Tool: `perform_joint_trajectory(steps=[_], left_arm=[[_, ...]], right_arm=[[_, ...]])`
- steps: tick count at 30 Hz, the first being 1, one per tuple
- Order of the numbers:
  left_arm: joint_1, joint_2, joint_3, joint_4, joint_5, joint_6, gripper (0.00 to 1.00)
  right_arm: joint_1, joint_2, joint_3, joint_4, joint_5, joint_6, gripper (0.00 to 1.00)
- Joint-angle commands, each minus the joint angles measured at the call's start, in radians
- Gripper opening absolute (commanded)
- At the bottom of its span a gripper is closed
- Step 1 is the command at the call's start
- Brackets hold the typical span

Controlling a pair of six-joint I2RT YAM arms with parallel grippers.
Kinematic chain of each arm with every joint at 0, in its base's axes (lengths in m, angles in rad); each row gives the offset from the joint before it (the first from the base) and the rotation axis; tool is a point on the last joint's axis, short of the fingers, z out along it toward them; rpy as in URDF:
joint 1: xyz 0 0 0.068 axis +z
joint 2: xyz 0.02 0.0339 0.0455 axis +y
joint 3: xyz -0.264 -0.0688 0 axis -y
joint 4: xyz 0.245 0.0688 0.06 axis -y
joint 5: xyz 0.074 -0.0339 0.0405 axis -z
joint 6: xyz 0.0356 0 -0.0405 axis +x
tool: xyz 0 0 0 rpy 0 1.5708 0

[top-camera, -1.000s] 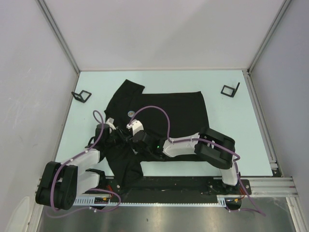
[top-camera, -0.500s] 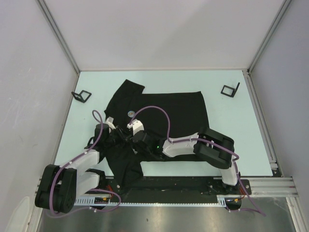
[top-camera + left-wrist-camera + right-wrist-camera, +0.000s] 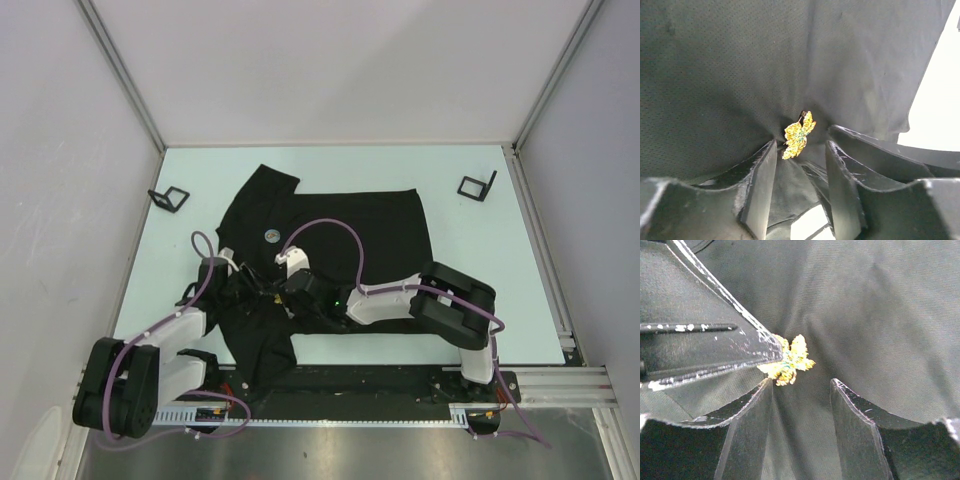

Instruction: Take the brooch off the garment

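The garment (image 3: 340, 235) is a black T-shirt spread on the pale table. The brooch (image 3: 799, 134) is a gold leaf shape with green flecks, pinned to the cloth, which puckers around it. My left gripper (image 3: 801, 146) is open, with the brooch just beyond its fingertips and folds of cloth between its fingers (image 3: 762, 175). My right gripper (image 3: 801, 385) is open too, with the brooch (image 3: 790, 361) just off its left fingertip. A left finger (image 3: 715, 345) touches the brooch from the upper left. In the top view both grippers meet low on the shirt, left (image 3: 250, 297) and right (image 3: 277, 297).
Two small black wire stands sit at the far left (image 3: 169, 198) and far right (image 3: 477, 185) of the table. A small round silvery thing (image 3: 271, 236) lies on the shirt beyond the grippers. The shirt's near part hangs over the table's front edge (image 3: 262, 355).
My right arm has shifted slightly to the right and nearer, its cable arching over. The left arm has hardly moved.
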Motion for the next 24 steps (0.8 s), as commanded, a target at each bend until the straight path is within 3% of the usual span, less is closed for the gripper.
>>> perform_joint_trajectory(steps=[1,16,20,24], left_arm=[[-0.001,-0.001,0.020,-0.010,-0.066,0.030,0.51],[-0.001,0.128,0.001,0.188,0.059,0.006,0.44],[-0.001,0.126,0.001,0.208,0.088,0.000,0.29],[-0.001,0.107,0.009,0.161,0.079,0.006,0.22]], right_arm=[[-0.013,-0.076,-0.011,0.039,-0.014,0.022,0.54],[-0.018,-0.038,-0.011,0.091,-0.039,-0.005,0.47],[-0.005,-0.019,-0.011,0.109,-0.034,-0.030,0.45],[0.005,-0.002,-0.011,0.136,-0.016,-0.060,0.48]])
